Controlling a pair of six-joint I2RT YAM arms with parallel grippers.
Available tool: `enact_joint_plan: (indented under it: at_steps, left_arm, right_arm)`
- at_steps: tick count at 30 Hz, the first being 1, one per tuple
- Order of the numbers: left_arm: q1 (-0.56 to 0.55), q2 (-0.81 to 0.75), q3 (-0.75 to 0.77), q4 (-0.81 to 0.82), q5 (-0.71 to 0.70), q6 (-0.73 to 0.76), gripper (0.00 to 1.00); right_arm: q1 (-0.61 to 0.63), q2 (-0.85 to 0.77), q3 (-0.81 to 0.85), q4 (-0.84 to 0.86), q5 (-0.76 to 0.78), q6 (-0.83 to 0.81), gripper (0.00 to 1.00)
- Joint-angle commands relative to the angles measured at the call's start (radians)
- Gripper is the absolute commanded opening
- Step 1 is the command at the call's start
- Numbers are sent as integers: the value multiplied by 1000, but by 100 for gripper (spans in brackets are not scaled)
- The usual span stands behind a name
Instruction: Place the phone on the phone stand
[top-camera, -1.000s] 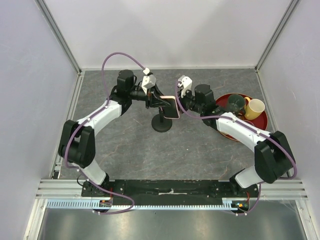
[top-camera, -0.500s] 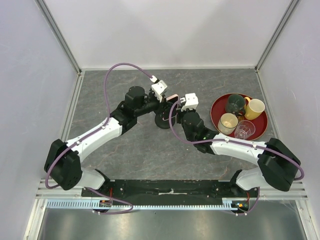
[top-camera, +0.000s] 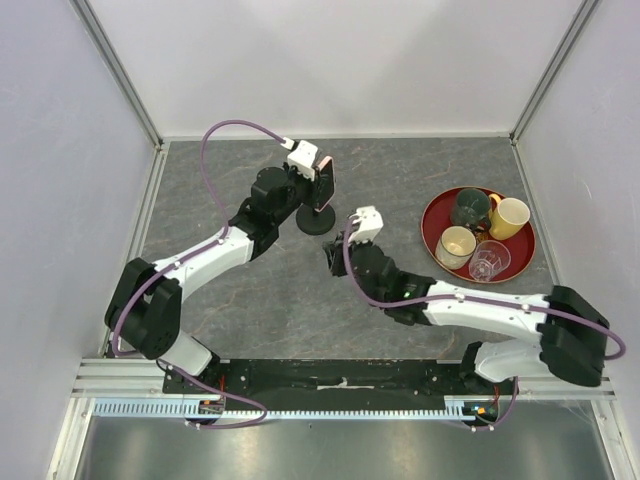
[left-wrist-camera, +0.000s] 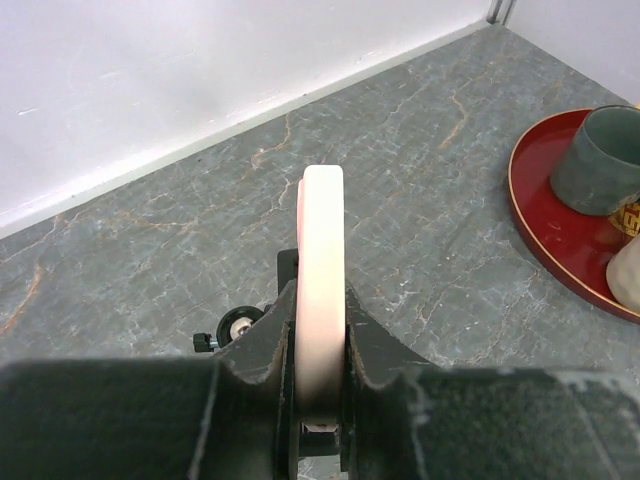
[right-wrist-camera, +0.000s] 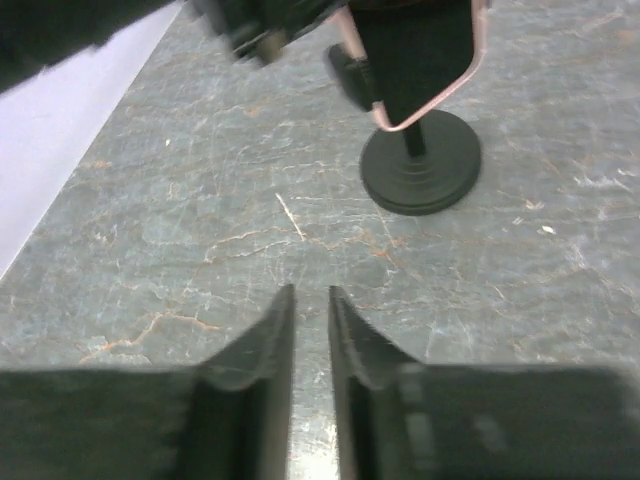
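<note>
My top camera looks straight down over the whole table (top-camera: 250, 290). Both wrist cameras sit close in, the left one seeing the phone edge-on, the right one the phone stand (right-wrist-camera: 420, 165).

no readable text, no labels, no brand marks, no numbers (any view)

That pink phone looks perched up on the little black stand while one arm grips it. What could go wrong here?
The left gripper is clamped on the phone, edge-on above the phone stand. If it lets go before the phone sits properly in the cradle, the phone could tip and fall onto the table. The stand has a thin post on a small round base, so a sideways tug might topple it. The right gripper, nearly shut and empty, sits too far back to steady anything.
</note>
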Motion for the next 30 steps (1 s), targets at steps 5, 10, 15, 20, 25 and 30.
enact_joint_plan:
  at_steps: [5, 10, 15, 20, 25, 30]
  left_arm:
    - [59, 19, -20, -284, 17, -3, 2]
    - [81, 31, 52, -364, 9, -57, 2]
    - [96, 17, 69, -393, 17, -34, 2]
    - [117, 6, 74, -445, 60, -34, 4]
    - [156, -18, 85, -490, 214, 46, 5]
    - [266, -7, 160, -649, 507, 191, 9]
  right_arm:
    - [-210, -275, 53, -422, -169, 63, 63]
    - [-327, -349, 10, -494, -248, 18, 66]
    - [-358, -355, 0, -500, -321, 0, 67]
    - [-372, -290, 31, -457, -478, -92, 77]
    - [-445, -107, 131, -373, -745, -259, 87]
    - [-520, -6, 155, -149, -1016, -428, 90]
